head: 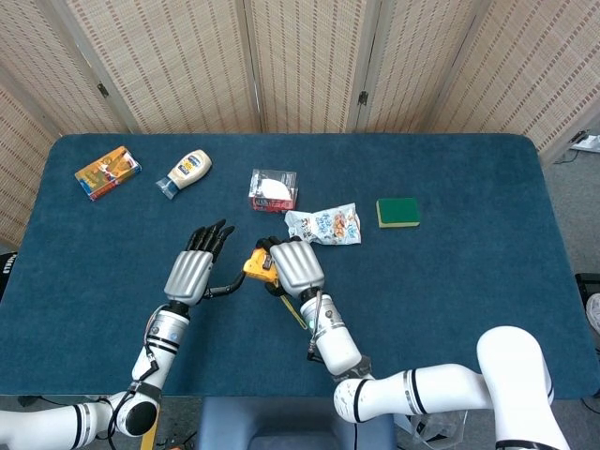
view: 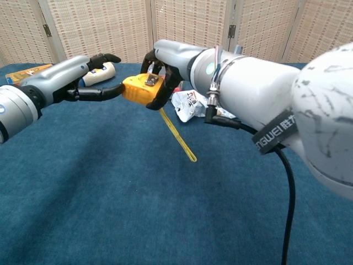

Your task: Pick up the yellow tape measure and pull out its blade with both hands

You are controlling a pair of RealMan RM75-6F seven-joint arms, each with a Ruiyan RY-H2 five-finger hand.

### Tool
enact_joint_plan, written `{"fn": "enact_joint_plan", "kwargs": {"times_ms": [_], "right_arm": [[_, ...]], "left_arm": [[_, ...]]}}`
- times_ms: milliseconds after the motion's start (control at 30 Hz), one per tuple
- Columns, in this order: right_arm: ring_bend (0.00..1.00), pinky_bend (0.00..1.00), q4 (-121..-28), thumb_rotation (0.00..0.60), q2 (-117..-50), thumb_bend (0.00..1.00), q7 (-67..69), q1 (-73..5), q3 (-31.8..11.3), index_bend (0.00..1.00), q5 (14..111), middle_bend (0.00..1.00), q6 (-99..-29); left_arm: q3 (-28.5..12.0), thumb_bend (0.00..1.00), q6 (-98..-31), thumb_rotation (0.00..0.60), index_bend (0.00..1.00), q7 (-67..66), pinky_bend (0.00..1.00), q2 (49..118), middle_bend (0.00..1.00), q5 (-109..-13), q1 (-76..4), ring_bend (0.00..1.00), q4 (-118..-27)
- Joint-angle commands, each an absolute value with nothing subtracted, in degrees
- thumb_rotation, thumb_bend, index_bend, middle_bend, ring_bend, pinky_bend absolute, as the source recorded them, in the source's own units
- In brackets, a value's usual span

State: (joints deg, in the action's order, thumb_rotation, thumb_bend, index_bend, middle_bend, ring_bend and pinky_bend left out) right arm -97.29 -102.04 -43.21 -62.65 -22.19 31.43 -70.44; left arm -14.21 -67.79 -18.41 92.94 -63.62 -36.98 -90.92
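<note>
The yellow tape measure [head: 255, 263] [view: 140, 91] is held above the blue table, and my right hand [head: 296, 266] [view: 163, 65] grips its case from above and behind. A short yellow strap [view: 176, 136] [head: 293, 314] hangs from the case down and to the right, its tip near the cloth. My left hand [head: 192, 272] [view: 77, 77] is just left of the case. Its fingers are spread and stretched out, and only the thumb tip touches the case's left side. It holds nothing.
On the far half of the table [head: 469, 281] lie an orange box [head: 108, 172], a mayonnaise bottle [head: 185, 172], a red and white pack [head: 273, 189], a snack bag [head: 323, 225] and a green sponge [head: 397, 212]. The snack bag is right behind my right hand.
</note>
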Motion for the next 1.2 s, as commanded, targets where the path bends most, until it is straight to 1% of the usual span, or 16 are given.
{"fn": "enact_joint_plan", "kwargs": {"times_ms": [33,1000,1067,1133,1200], "right_arm": [[0.47,0.28,-97.24,0.600,-101.99,0.30,-43.11,-62.57,-22.13,0.49,31.44,0.39,-70.39],[0.47,0.28,-97.47,0.600,-101.15,0.30,-42.57,-61.83,-21.70,0.49,31.55,0.39,-70.12],[0.47,0.28,-97.44,0.600,-101.09,0.30,-42.55,-61.81,-21.72,0.49,31.50,0.39,-70.09],[0.47,0.28,-97.40,0.600,-101.05,0.30,-42.56,-61.80,-21.72,0.49,31.45,0.39,-70.08],[0.47,0.28,-97.40,0.600,-101.02,0.30,-42.53,-61.78,-21.74,0.49,31.43,0.39,-70.05]], "left_arm": [[-14.22,0.58,-67.76,0.227,0.00,-18.44,0.00,92.97,0.00,-63.51,-36.98,0.00,-90.83],[-14.55,0.63,-67.90,0.225,0.00,-18.09,0.00,92.29,0.00,-61.95,-36.27,0.00,-90.41],[-14.52,0.63,-67.78,0.225,0.02,-18.01,0.00,92.23,0.00,-61.88,-36.25,0.00,-90.42],[-14.55,0.64,-67.74,0.225,0.06,-17.88,0.00,92.25,0.00,-61.85,-36.25,0.00,-90.39],[-14.57,0.65,-67.72,0.224,0.13,-17.70,0.00,92.29,0.00,-61.89,-36.25,0.00,-90.34]]}}
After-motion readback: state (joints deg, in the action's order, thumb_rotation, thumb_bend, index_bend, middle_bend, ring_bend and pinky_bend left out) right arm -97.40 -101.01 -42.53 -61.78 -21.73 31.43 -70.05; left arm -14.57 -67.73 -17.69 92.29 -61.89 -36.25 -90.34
